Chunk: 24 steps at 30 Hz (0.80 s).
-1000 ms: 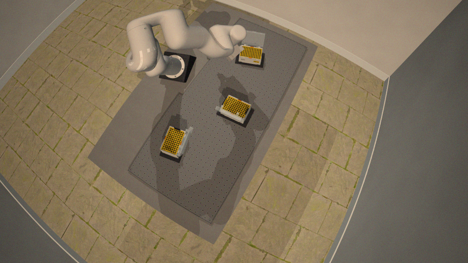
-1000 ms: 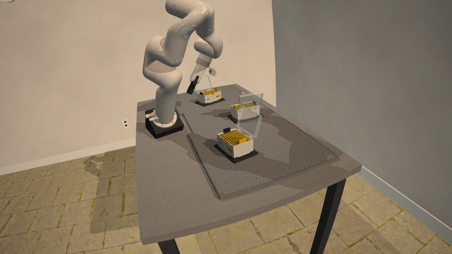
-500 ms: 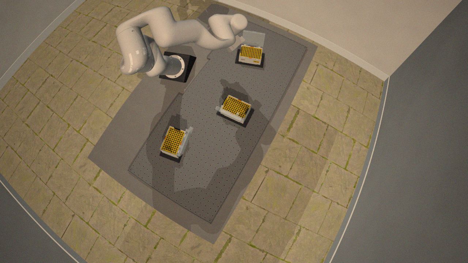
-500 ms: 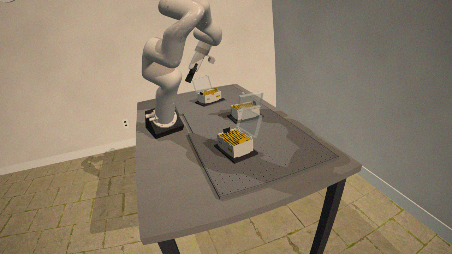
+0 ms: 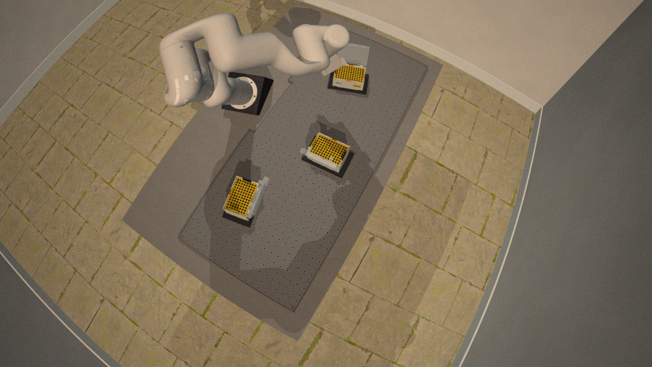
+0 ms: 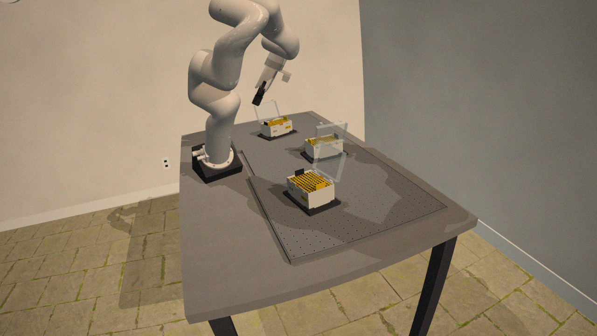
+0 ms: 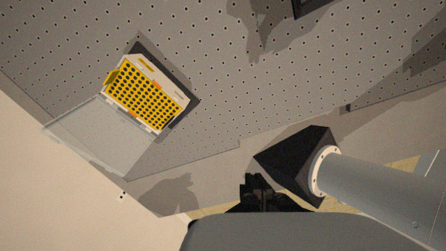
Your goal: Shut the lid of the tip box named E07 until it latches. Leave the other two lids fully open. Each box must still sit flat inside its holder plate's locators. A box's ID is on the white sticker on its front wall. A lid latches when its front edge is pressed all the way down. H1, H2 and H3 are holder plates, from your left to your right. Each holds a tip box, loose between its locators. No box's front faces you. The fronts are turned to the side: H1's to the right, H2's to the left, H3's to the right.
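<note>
Hand (image 6: 258, 96) closed, holding nothing | 3 tip boxes (image 6: 310, 190) | 3 lids (image 6: 267, 110) open | 1 table (image 6: 217, 250)

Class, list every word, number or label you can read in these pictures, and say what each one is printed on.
White sticker on the far box, wrist view: marks are there, but too blurred to read.
Yellow strip on the same box: too small to read.
Orange labels on the near box and the middle box, exterior view: too small to read.
No text can be read anywhere.
</note>
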Each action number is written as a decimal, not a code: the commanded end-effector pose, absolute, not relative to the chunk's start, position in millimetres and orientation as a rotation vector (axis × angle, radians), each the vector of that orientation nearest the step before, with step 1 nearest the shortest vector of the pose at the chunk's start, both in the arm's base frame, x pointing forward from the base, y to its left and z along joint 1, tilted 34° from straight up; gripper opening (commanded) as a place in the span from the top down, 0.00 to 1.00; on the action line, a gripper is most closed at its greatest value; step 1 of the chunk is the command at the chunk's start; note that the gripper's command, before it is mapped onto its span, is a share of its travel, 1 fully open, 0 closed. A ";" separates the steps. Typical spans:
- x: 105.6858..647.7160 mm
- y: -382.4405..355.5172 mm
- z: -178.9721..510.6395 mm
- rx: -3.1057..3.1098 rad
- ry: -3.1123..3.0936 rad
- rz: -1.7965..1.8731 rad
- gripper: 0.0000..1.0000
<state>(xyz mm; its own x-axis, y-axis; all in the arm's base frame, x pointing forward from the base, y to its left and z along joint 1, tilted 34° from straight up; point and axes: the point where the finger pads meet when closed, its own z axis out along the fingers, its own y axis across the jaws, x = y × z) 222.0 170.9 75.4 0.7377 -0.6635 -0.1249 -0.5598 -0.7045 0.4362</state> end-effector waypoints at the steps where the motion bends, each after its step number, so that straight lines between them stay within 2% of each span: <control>1: 245.1 171.0 77.5 2.569 -1.017 -0.356 1.00; 24: 339.6 165.6 86.4 2.569 -1.017 -0.355 1.00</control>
